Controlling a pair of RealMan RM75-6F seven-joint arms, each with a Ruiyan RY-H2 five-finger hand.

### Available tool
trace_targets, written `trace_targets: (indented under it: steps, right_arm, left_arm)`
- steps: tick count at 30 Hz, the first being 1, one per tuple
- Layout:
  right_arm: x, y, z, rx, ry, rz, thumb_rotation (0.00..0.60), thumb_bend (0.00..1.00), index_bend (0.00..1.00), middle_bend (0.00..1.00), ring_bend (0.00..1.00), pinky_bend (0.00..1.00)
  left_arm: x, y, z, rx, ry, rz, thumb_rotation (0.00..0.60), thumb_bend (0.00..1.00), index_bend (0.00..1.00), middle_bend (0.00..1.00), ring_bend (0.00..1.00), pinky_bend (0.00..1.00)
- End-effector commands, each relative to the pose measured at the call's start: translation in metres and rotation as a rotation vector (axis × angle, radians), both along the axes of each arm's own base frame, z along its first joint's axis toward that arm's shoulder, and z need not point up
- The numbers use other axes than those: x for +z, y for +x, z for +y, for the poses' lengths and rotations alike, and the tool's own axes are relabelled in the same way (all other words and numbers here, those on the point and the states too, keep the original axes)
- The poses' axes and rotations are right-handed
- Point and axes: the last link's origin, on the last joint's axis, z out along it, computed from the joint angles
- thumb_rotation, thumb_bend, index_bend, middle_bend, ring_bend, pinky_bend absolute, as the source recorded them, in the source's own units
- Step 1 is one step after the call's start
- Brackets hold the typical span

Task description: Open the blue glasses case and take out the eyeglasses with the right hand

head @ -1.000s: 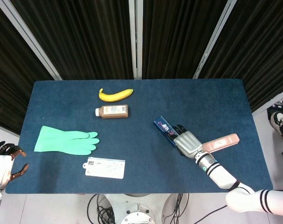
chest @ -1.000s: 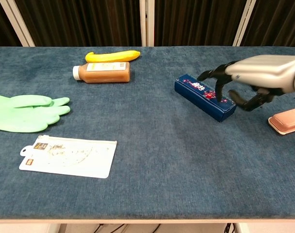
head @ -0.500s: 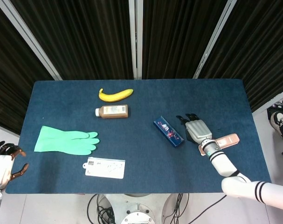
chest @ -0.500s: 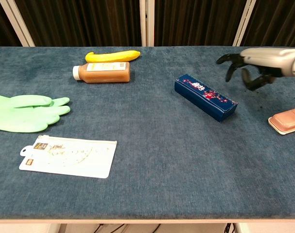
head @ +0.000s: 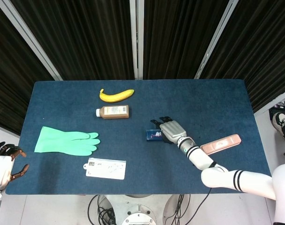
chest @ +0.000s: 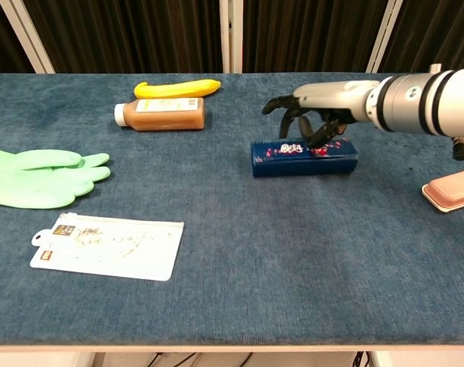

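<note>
Since 0.5 s ago the blue glasses case (chest: 304,158) has rotated from a diagonal lie to roughly square with the table's near edge, and it sits a bit further left, near table centre. Right hand (chest: 314,108), which was off to the case's right and clear of it, is now over the case top.

Case is closed, flat on the blue table (chest: 239,252); in the head view the case (head: 155,135) shows only its left end, the rest is under the right hand (head: 172,131).

Right hand: palm down, fingers curled over the case, fingertips (chest: 316,141) touching the lid in the chest view. Can't tell whether it's actually gripping the case or just resting on it.

Left hand (head: 3,161): off the table at its near-left corner, head view only, holding nothing, fingers spread.

Around it:
- pink case (chest: 451,188) near the right table edge, well apart from the blue case
- brown bottle (chest: 160,115) lying on its side, far-left of the case, yellow banana (chest: 178,88) just behind it
- green rubber glove (chest: 37,177) flat at the left
- clear zip pouch (chest: 109,245) in front of the glove
</note>
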Motion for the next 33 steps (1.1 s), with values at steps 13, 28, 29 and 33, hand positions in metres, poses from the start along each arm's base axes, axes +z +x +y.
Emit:
trace_targets:
  steps: [13,28,29,33]
  right_arm:
    - [0.016,-0.009,0.001,0.214,-0.153,0.173,0.600,0.23,0.10,0.18,0.00,0.00]
    - [0.001,-0.011,0.002,0.248,-0.108,0.258,0.600,0.32,0.11,0.18,0.00,0.00]
    - [0.000,-0.010,0.002,0.250,-0.110,0.260,0.600,0.32,0.11,0.18,0.00,0.00]
    - [-0.002,-0.009,0.000,0.248,-0.108,0.267,0.600,0.35,0.13,0.18,0.00,0.00]
  left_arm:
    - [0.000,0.000,0.000,0.000,-0.003,-0.001,0.600,0.24,0.48,0.37,0.23,0.15]
    - [0.000,0.000,0.000,0.000,-0.005,-0.011,0.600,0.24,0.48,0.37,0.23,0.15]
    - [0.000,0.000,0.001,0.000,-0.005,-0.011,0.600,0.24,0.48,0.37,0.23,0.15]
    - [0.001,0.000,0.000,-0.001,-0.005,-0.013,0.600,0.24,0.48,0.37,0.23,0.15]
